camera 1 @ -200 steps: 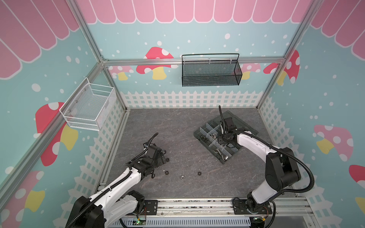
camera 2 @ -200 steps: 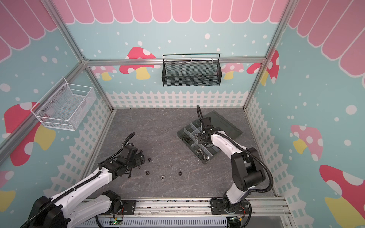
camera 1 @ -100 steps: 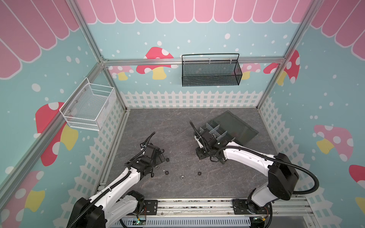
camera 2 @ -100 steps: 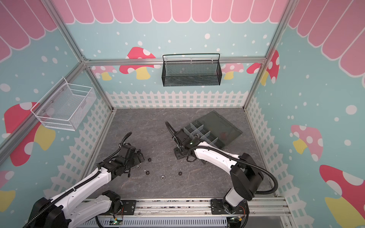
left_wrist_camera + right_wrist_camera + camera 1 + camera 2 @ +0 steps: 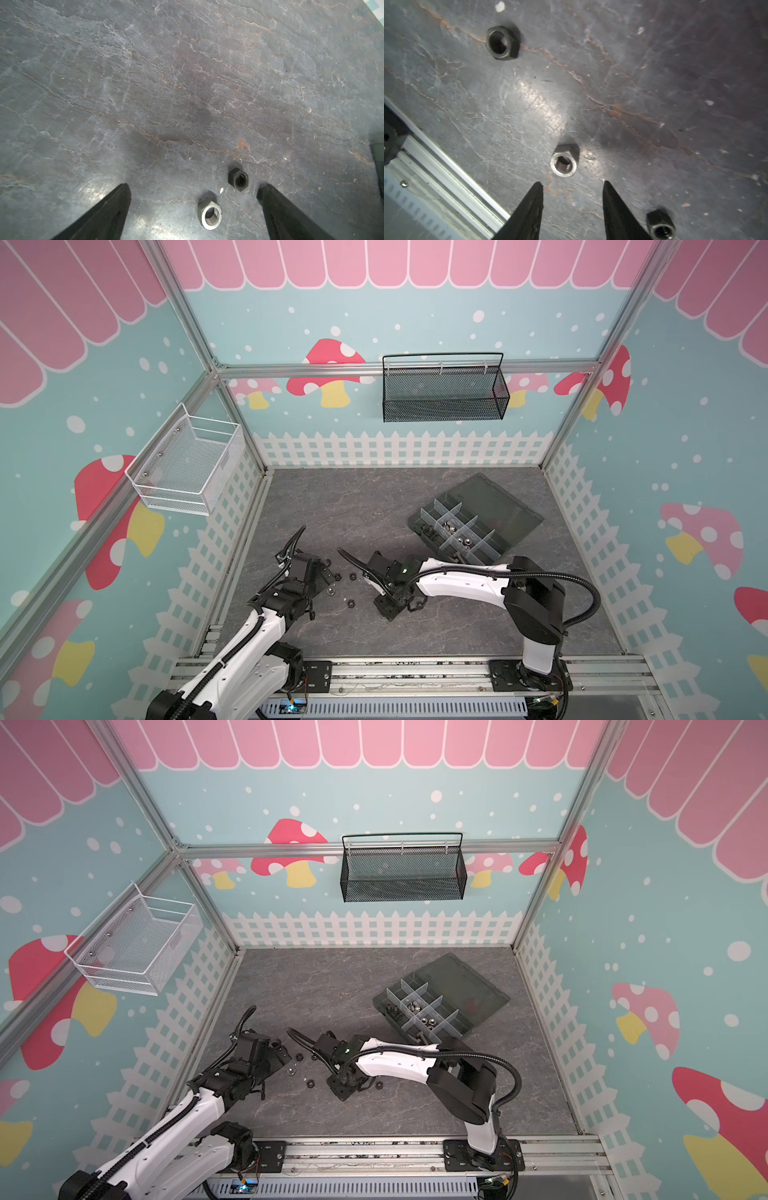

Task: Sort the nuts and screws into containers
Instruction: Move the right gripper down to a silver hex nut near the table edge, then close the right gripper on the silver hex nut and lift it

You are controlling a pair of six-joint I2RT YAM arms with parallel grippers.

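left pincer (image 5: 192, 187): spread wide, empty; shiny silver hexagonal metal nut (image 5: 209, 215) and black hexagonal metal nut (image 5: 238, 179) between fingers | right pincer (image 5: 572, 185): parted, empty; second silver hexagonal nut (image 5: 563, 163) just ahead

Black nut (image 5: 238, 179), silver nut (image 5: 210, 214)

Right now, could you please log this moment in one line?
left gripper open over nuts | right gripper open, silver nut ahead | nothing held

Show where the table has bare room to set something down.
Bare: the table at rear left, bordered by back fence, organizer box and arms; also the front-right corner beside the right arm. Crowded: front centre, loose nuts by left gripper and right gripper.
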